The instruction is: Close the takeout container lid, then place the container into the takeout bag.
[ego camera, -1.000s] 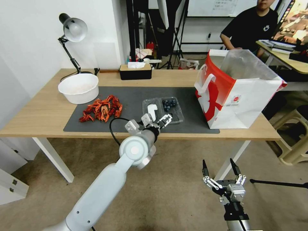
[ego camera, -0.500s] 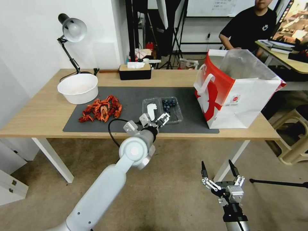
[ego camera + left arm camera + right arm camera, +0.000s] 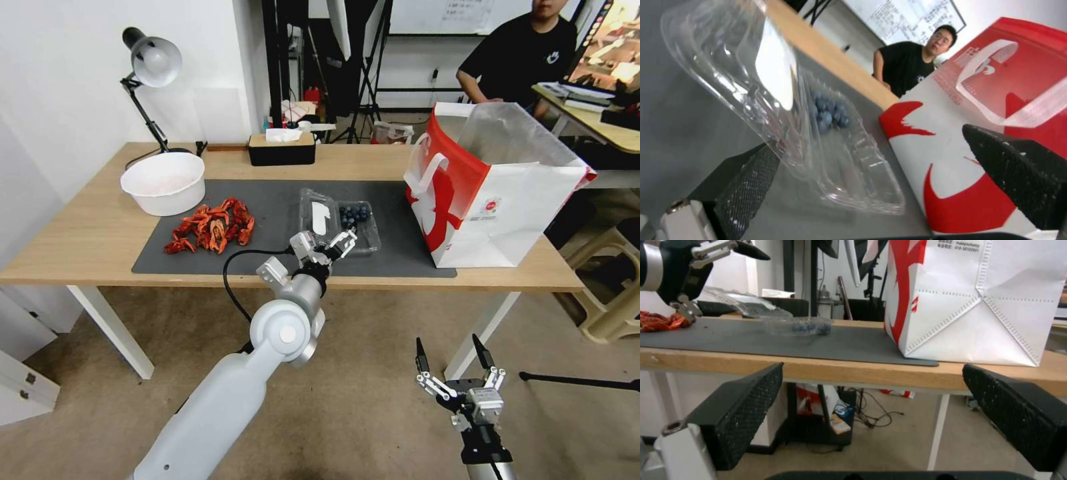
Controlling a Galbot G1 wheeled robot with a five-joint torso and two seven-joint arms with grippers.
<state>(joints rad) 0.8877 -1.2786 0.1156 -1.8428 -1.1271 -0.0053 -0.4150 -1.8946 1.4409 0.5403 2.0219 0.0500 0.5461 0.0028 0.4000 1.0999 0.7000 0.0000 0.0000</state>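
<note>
The takeout container (image 3: pixel 353 227) sits on the dark mat (image 3: pixel 267 220) on the wooden surface (image 3: pixel 93 227), and I'll place everything off that box. Its tray half lies flat with a little cluster of blueberries (image 3: pixel 353 214) at the far end. The lid (image 3: pixel 317 213) is the half on the crawfish side and it's tipped up off the mat at a slant, white label (image 3: pixel 773 73) facing up, nowhere near shut on the tray.

The left tool (image 3: pixel 328 245) is at the near edge of the container, fingers spread. In the left wrist view one finger pad (image 3: pixel 751 180) sits right under the raised lid's edge and the other is way out toward the bag. Can't tell for sure if the pad is actually touching the plastic.

The takeout bag (image 3: pixel 493 193) stands upright, mouth open, just beside the container on the side away from the lid.

A pile of red crawfish shells (image 3: pixel 212 227) lies on the mat past the lid side, near but apart. The right tool (image 3: pixel 457 363) hangs well in front of the container, just above surface level, fingers spread wide, holding nothing.
</note>
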